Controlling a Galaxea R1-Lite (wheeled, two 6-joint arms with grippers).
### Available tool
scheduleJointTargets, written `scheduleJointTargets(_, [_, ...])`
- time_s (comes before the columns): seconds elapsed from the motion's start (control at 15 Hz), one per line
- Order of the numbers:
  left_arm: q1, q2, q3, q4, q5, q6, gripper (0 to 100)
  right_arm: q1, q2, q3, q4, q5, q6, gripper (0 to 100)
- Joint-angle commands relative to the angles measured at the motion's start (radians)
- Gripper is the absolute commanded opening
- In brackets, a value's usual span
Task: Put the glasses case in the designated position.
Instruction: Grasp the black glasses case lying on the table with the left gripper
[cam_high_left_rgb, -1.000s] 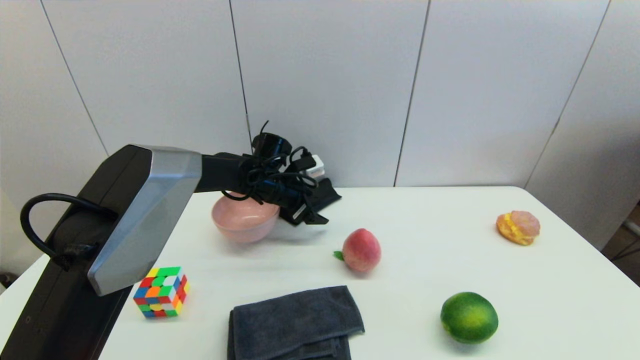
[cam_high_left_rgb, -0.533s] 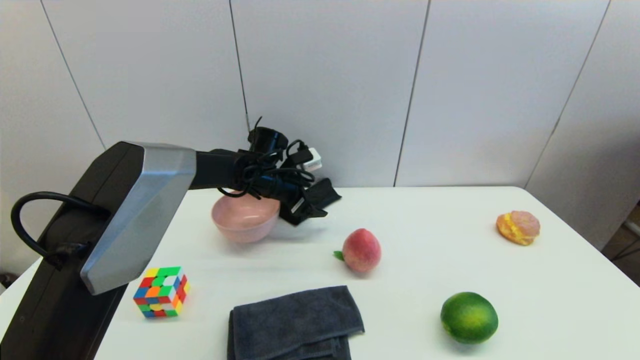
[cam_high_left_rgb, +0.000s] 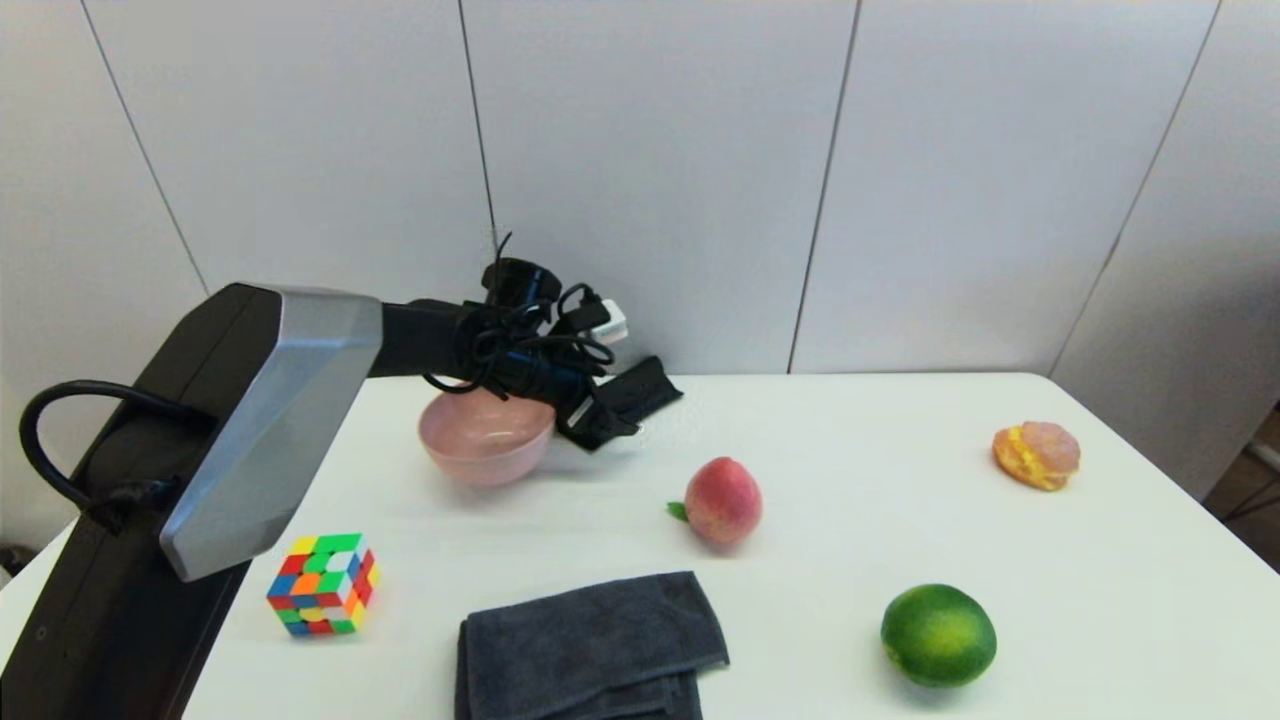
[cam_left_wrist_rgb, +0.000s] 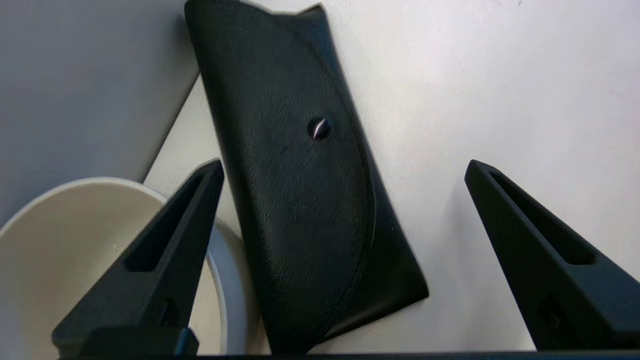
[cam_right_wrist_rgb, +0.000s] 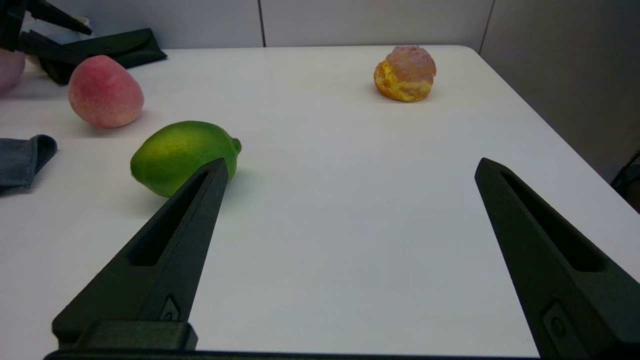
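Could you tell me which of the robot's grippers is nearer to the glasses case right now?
The left. The left gripper hangs open directly over the glasses case, beside the pink bowl. The right gripper is open far off, near the lime.

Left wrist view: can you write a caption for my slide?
Open left gripper above the black glasses case, lying flat on the table beside the bowl.

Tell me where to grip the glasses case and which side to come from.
Grip the glasses case across its narrow width near the middle, coming from above. It lies flat on the table beside the bowl, and the open left gripper already straddles it. Probably keep the bowl-side finger clear of the rim.
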Motion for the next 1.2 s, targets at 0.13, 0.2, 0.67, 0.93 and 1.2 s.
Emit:
scheduleJointTargets(0.13, [0.023, 0.006, -0.001, 0.003, -0.002, 0.005, 100, 0.000, 0.001, 0.000, 0.000, 0.000, -0.002, 100])
scheduleJointTargets(0.2, [0.023, 0.005, -0.003, 0.002, -0.004, 0.005, 100, 0.000, 0.001, -0.002, 0.000, 0.000, 0.002, 100])
scheduleJointTargets(0.67, [0.016, -0.011, 0.002, 0.014, -0.007, 0.013, 100, 0.000, 0.001, 0.000, 0.000, 0.000, -0.002, 100])
scheduleJointTargets(0.93, [0.008, -0.009, 0.007, 0.028, -0.009, 0.027, 100, 0.000, 0.001, 0.000, 0.000, 0.000, 0.002, 100])
scheduleJointTargets(1.2, [0.008, -0.008, 0.013, 0.076, -0.007, 0.031, 100, 0.001, 0.001, 0.000, 0.000, 0.000, 0.002, 100])
